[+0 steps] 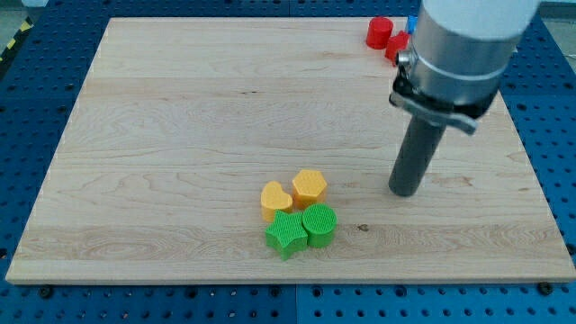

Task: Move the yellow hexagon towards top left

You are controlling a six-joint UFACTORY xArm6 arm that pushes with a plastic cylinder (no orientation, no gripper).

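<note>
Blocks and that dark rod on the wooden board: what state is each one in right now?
Yellow hexagon: flat, touching yellow heart.
Yellow heart: flat, above green star.
Green star: flat, touching green cylinder.
Green cylinder: upright.
Red blocks: top right, partly hidden.
My tip: right of the cluster, touching nothing.

On the pale wooden board (180,135), four small plastic blocks huddle touching, toward the view's bottom, near its middle: the yellow hexagon (309,186) sits upper right, the orange-yellow heart (275,197) just left of it, the green star (286,231) below the heart, the green cylinder (319,223) below the hexagon. My tip (405,192) rests well right of them. Two red blocks (380,31) lie at the view's top right, behind my rod
</note>
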